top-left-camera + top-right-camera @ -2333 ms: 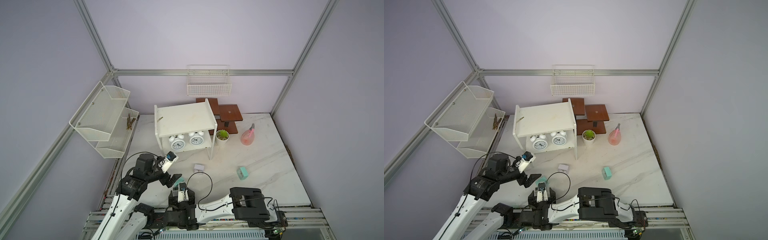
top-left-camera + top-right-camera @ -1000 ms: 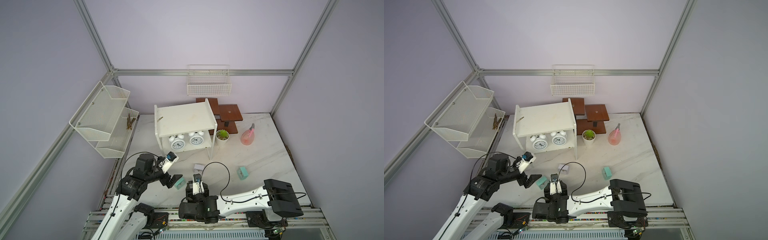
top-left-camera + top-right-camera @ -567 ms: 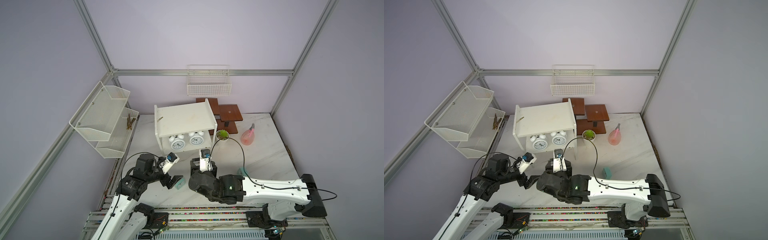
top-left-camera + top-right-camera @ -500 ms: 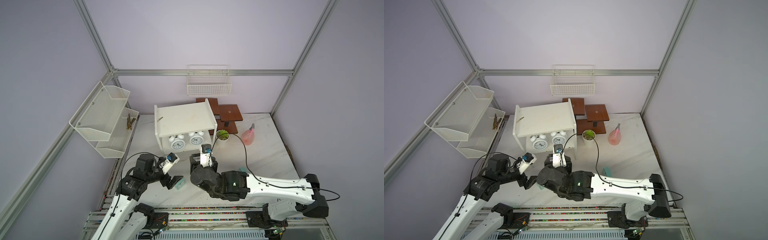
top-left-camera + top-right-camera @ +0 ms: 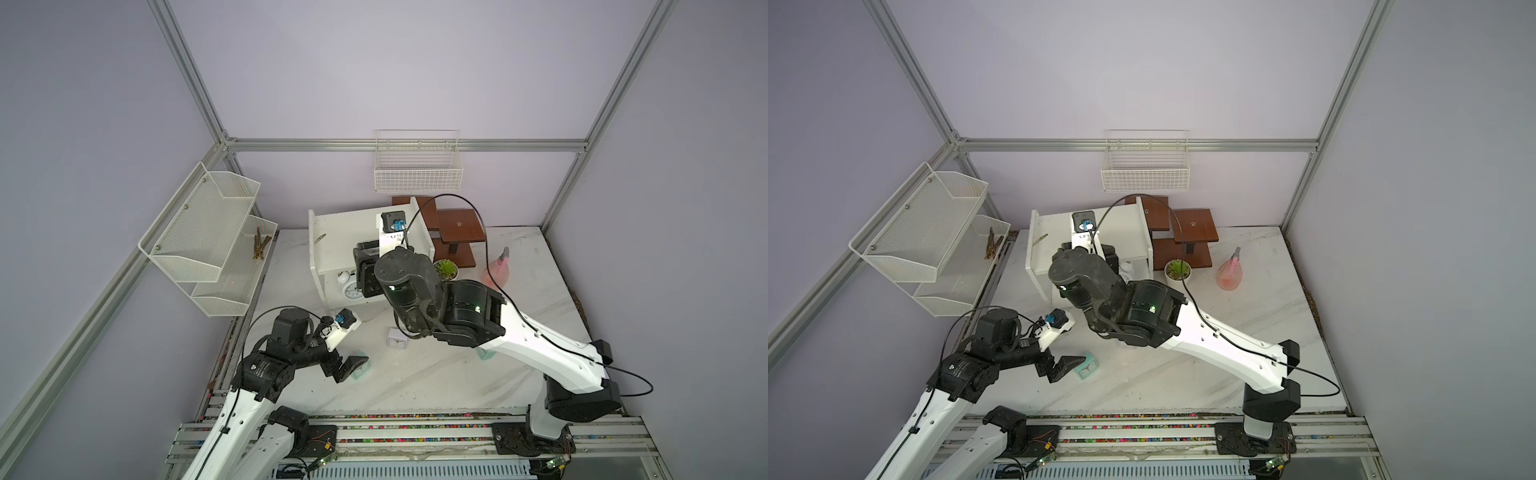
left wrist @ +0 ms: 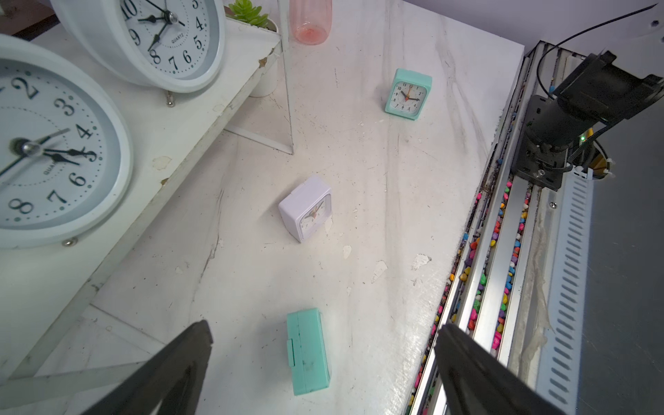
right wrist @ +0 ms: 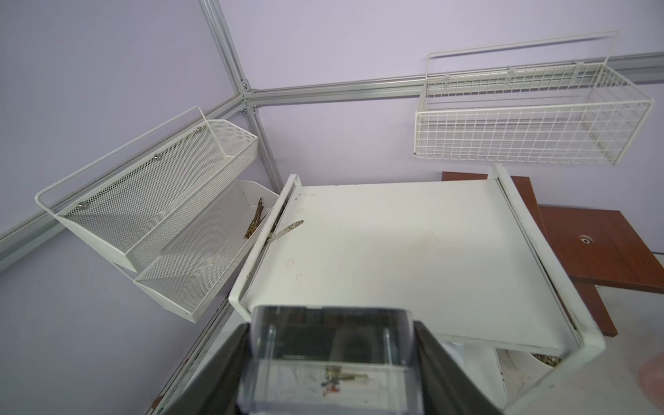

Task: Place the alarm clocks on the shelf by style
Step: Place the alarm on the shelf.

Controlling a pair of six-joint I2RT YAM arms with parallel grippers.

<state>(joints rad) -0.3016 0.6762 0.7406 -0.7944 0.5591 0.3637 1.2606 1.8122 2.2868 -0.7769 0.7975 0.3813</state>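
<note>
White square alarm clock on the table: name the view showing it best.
Left wrist: the white square alarm clock is close, unobstructed, dial visible. In a top view the clock is tiny; the right wrist view misses it.

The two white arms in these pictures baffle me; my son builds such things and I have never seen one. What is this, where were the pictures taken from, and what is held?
These are two robot arms, each ending in a two-fingered claw. Two pictures look down from overhead; the other two come from cameras on the wrists. On the table are a white shelf with two round bell clocks on its lower board, a white square clock, an upright mint clock and a second mint clock. The left claw is open and empty, by the second mint clock. The right claw grips a silver-grey clock by the shelf's top board.
</note>
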